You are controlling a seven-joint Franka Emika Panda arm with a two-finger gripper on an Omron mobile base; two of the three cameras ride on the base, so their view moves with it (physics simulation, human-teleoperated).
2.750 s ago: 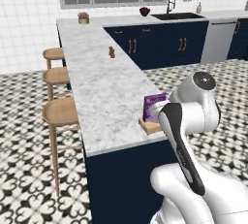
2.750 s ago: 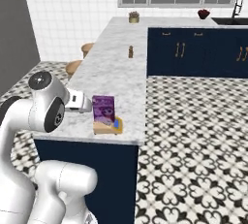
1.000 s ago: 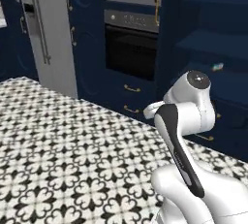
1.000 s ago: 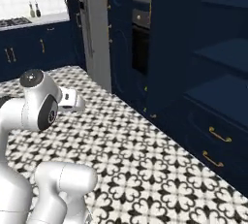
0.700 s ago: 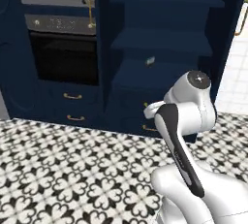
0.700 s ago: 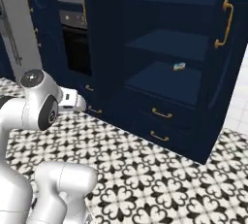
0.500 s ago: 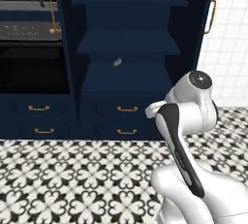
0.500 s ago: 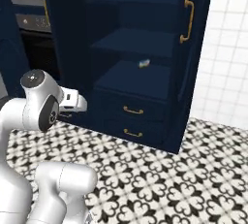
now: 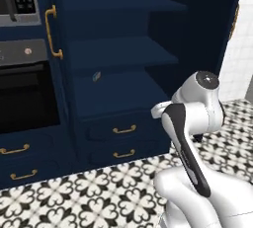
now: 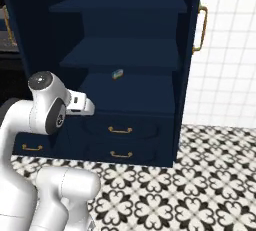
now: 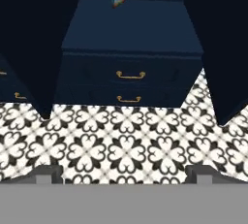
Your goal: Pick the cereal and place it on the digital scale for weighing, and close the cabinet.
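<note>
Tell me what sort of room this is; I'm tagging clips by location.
Most likely a kitchen: an open navy pantry cabinet with shelves and brass-handled drawers, a built-in black oven beside it, white wall tiles and a patterned tile floor.

Navy cabinet [image 10: 130, 50] open; small item [image 10: 117, 73] lies on lowest shelf [image 10: 130, 92], above two drawers.

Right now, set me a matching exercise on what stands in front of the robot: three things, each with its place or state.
Things:
1. cabinet
2. small packet
3. gripper

Place or state:
A. open, nothing between the fingers
B. doors swung wide, shelves showing
C. lying on the lowest shelf, above the drawers

Pairs: 1-B, 2-C, 3-A
</note>
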